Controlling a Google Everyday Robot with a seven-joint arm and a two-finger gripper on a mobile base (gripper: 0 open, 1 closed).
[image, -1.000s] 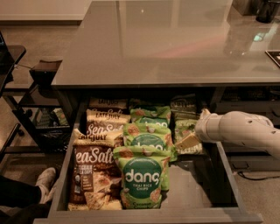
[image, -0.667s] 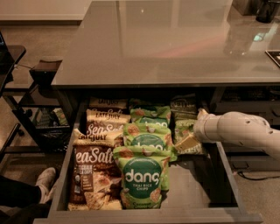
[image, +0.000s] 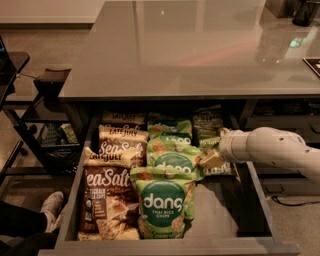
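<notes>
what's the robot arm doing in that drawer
The robot's end effector is inside the open drawer, at a green bag in the right-hand row, next to the dang rice chips bags in the middle. Brown sea salt chip bags fill the left row.

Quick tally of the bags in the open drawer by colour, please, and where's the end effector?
Brown Sea Salt bags: 3
Bright green Dang bags: 3
Dark green bags, right column: 2 visible
Total: 8
End effector: in the drawer at the right column, by the front dark green bag.
</notes>
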